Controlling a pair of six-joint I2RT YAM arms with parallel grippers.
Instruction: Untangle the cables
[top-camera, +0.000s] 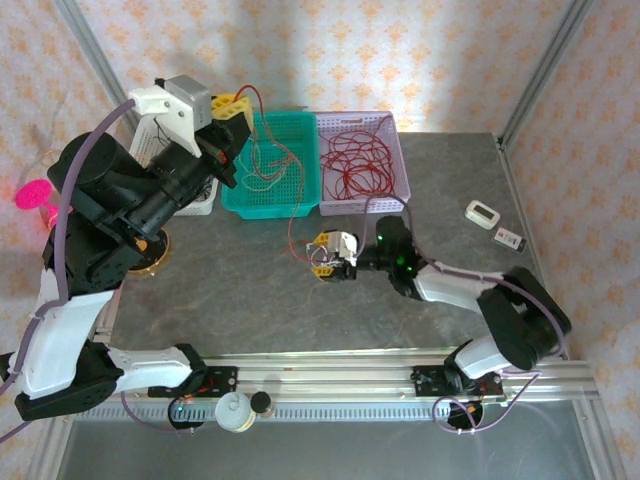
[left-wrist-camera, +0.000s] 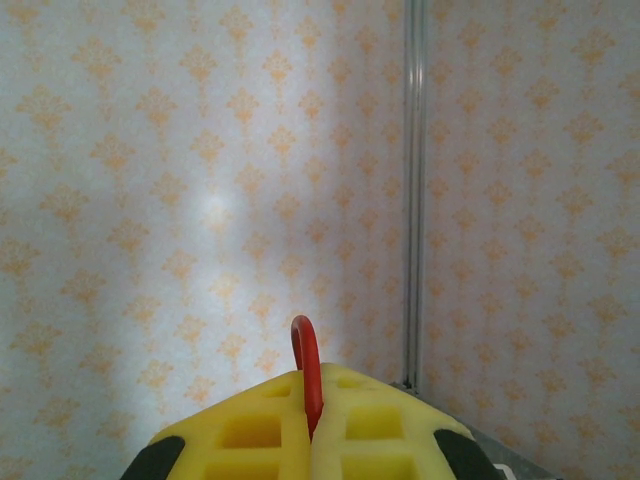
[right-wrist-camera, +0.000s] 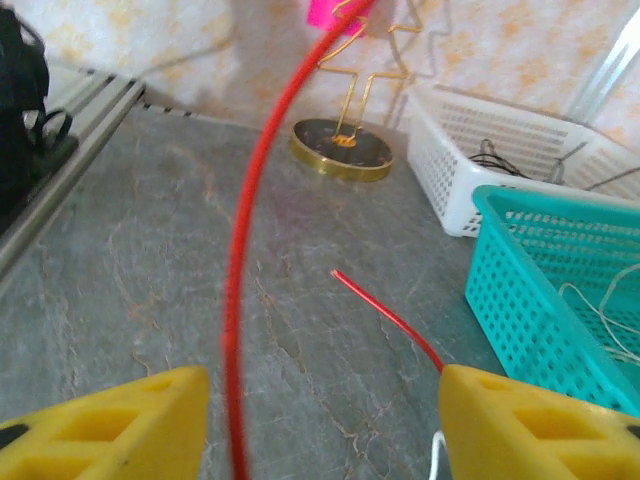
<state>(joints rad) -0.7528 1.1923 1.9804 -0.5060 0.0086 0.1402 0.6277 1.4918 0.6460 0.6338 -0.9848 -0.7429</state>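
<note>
Grey marbled table (top-camera: 250, 300): bears all items below.

Left arm (top-camera: 110, 220): raised high over the table's left side. Left gripper (top-camera: 232, 108) sits above the far left corner of the teal basket (top-camera: 240, 195). In the left wrist view the left gripper (left-wrist-camera: 310, 425) has its yellow fingers (left-wrist-camera: 390, 420) pressed together, pinching a red cable (left-wrist-camera: 307, 370) that loops up out of the seam.

Right arm (top-camera: 470, 295): lies low, reaching toward the table centre. Right gripper (top-camera: 325, 255) is well above the table surface, in front of the teal basket. In the right wrist view the right gripper (right-wrist-camera: 320, 430) stands wide; the red cable (right-wrist-camera: 235, 300) passes between the fingers (right-wrist-camera: 110, 425), nearer the left one, not clamped. A loose red end (right-wrist-camera: 385, 315) sticks out in the air above the table.

Teal basket: holds thin white cables (top-camera: 262, 165). The red cable (top-camera: 291, 230) runs from the left gripper across this basket and down to the right gripper.

Lilac basket (top-camera: 398, 140): touching the teal basket's right side; holds a tangled coil of red cables (top-camera: 355, 160).

White basket (right-wrist-camera: 500, 160): left of the teal one; contents unclear.

Gold wire stand (right-wrist-camera: 340, 150): round base on the table, near the white basket.

White device (top-camera: 483, 213): far right of the table.
</note>
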